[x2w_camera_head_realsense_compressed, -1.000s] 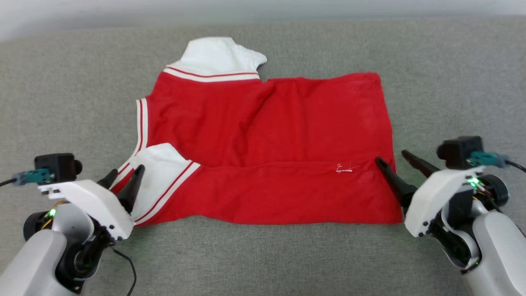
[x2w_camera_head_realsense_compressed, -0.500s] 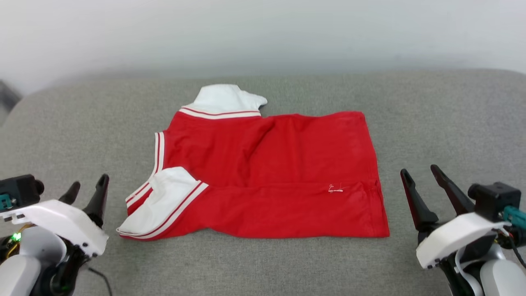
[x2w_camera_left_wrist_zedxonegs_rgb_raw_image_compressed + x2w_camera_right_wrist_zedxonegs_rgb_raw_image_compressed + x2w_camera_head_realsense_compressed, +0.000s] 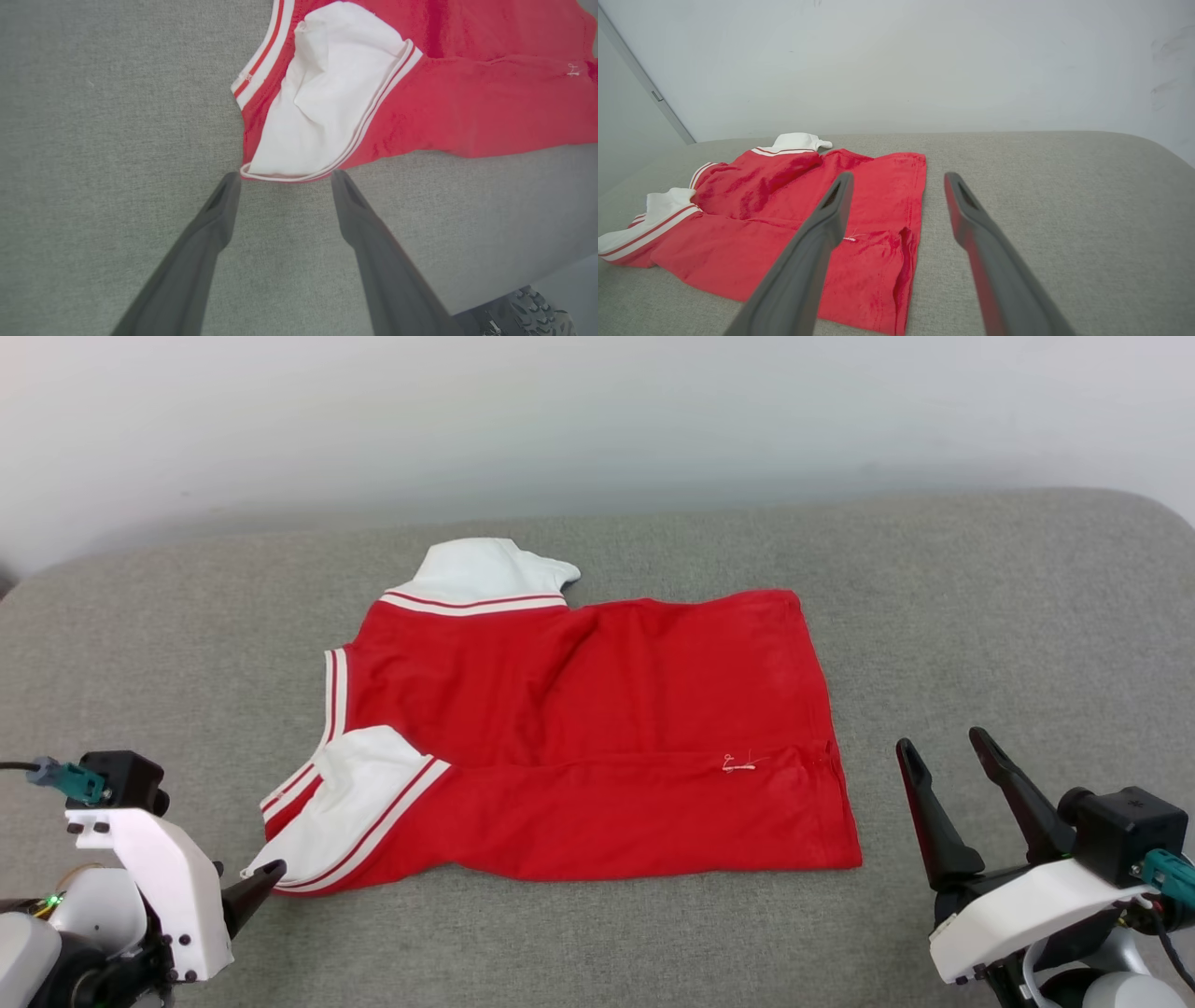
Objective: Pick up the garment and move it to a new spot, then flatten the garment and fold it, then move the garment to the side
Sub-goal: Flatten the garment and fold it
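The garment (image 3: 597, 728) lies spread on the grey cushion, red with two white red-striped sleeves; its near strip is folded over and a small white mark shows on it. One white sleeve (image 3: 322, 98) lies at its near left corner. My left gripper (image 3: 264, 877) is open, its tips (image 3: 285, 178) just short of that sleeve's hem and holding nothing. My right gripper (image 3: 942, 741) stands open and empty to the right of the garment's near right corner, apart from the cloth. In the right wrist view the right gripper (image 3: 899, 177) points across the garment (image 3: 794, 219).
The grey cushion (image 3: 980, 616) stretches wide on both sides of the garment and ends at a pale wall (image 3: 597, 411). Its near edge and a dark treaded wheel (image 3: 537, 312) show in the left wrist view. A framed panel (image 3: 644, 79) stands at the far left.
Both grippers have drawn back off the garment's near corners. The head view has lifted and shifted. The left gripper has since turned its fingers toward the near sleeve.
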Available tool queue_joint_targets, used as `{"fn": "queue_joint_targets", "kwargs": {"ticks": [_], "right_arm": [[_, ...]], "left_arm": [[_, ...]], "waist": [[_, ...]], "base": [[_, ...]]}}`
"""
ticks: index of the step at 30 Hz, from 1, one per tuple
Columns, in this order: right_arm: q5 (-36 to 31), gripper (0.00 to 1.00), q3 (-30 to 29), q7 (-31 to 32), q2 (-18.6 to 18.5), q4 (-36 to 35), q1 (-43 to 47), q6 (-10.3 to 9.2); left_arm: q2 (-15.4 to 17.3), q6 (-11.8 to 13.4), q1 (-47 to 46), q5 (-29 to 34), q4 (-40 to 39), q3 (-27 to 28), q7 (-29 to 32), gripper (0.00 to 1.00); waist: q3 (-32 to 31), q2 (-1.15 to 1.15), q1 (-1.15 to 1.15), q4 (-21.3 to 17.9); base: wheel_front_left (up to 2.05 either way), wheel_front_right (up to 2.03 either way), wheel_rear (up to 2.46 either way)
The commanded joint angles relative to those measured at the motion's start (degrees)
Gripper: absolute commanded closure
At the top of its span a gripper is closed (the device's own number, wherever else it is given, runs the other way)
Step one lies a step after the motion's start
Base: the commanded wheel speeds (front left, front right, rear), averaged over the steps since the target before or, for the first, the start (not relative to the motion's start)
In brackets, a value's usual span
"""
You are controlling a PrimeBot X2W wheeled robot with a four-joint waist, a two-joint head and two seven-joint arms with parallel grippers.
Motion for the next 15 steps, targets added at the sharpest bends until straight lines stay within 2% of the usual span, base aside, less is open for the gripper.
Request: {"fn": "queue_joint_targets", "kwargs": {"ticks": [1, 9, 15], "right_arm": [[-0.2, 0.00, 0.2, 0.2, 0.5, -0.7, 0.5, -0.07], [0.9, 0.00, -0.2, 0.8, 1.4, -1.1, -1.3, -0.07], [1.6, 0.00, -0.9, 1.4, 1.2, -0.9, -2.4, -0.07]], "left_arm": [[-0.2, -0.6, -1.6, 0.0, 1.5, -0.6, 1.3, 0.00], [-3.2, -3.1, -6.8, -1.0, 8.3, -2.7, 4.7, 0.00], [-5.4, -4.0, -8.3, -1.0, 12.6, -4.9, 7.0, 0.00]], "waist": [[1.4, 0.00, 0.00, -0.9], [6.2, 0.00, 0.00, -2.9], [7.9, 0.00, 0.00, -3.7]], "base": [[0.00, 0.00, 0.00], [0.00, 0.00, 0.00], [0.00, 0.00, 0.00]]}}
